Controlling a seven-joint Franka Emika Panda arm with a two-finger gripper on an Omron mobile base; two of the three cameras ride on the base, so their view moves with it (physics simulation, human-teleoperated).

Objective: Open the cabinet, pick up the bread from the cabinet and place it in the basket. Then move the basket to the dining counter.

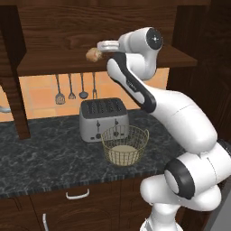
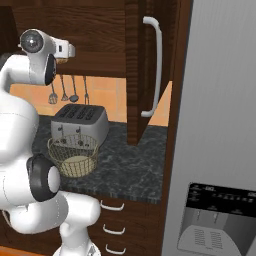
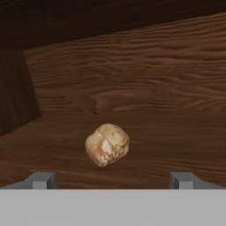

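1. Bread (image 3: 107, 144): tan-brown, pale patches.
2. Cabinet (image 1: 67, 27): dark brown wood grain.
3. Basket (image 1: 125, 145): tan-gold wire, beige base.
4. Toaster (image 1: 103, 119): silver.
5. Worktop (image 1: 45, 158): black, speckled.

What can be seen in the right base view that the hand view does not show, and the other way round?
Right base view alone: the toaster, the basket before it on the black worktop, hanging utensils, the open cabinet door, the grey fridge. Hand view alone: the bread lying on the shelf, beyond the wide open jaws. Both share the dark wood cabinet.
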